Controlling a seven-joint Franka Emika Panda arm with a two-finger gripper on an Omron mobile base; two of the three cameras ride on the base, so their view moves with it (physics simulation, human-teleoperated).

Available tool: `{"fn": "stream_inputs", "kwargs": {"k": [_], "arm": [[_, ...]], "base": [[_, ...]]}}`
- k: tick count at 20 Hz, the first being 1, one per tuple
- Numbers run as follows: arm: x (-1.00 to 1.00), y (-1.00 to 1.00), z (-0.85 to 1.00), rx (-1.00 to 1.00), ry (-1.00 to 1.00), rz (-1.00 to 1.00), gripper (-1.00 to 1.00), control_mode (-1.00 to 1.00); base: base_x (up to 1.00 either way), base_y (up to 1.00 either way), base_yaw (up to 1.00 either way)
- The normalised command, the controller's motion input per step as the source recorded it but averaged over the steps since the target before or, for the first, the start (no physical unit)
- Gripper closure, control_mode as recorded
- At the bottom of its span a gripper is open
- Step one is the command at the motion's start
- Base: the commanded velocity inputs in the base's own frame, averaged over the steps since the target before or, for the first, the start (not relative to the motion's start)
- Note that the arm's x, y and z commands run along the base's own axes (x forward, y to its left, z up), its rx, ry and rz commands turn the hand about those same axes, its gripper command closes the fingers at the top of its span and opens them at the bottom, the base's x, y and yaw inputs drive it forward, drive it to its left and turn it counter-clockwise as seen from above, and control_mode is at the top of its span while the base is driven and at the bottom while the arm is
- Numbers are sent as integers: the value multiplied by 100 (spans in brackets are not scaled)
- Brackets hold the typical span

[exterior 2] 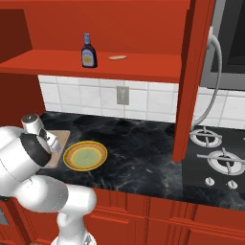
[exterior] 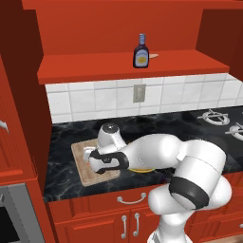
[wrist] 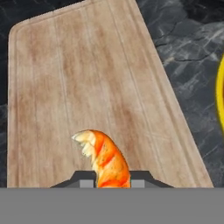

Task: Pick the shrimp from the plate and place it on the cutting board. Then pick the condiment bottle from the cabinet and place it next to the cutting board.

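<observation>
Over the left end of the black marble counter [exterior 2: 143,139], the gripper [wrist: 113,180] hangs above the cutting board [wrist: 83,92] with its two finger tips closed on the shrimp [wrist: 104,158], which appears to sit just over the wood, though contact cannot be judged. To the right, just beside the board's edge, lies the plate [exterior 2: 85,156], bare. Higher up, the condiment bottle [exterior 2: 88,51] stands upright on the cabinet [exterior 2: 110,21] shelf, a small flat tan thing [exterior 2: 117,57] near it on the right.
</observation>
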Motion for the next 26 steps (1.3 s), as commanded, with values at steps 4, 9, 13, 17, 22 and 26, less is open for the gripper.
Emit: {"fn": "stream_inputs", "kwargs": {"k": [4,9,13,17,22,26], "arm": [[16,3,-18,0,0,-2,100,-100],[16,3,-26,0,-1,-1,100,-100],[16,8,-24,0,-1,-1,100,-100],[21,10,-26,0,-3,-1,100,-100],[26,11,-27,0,-3,-3,100,-100],[15,17,-19,0,-5,-1,-100,-100]], "base": [[0,0,0],[0,0,0],[0,0,0],[0,0,0],[0,0,0],[0,0,0]]}}
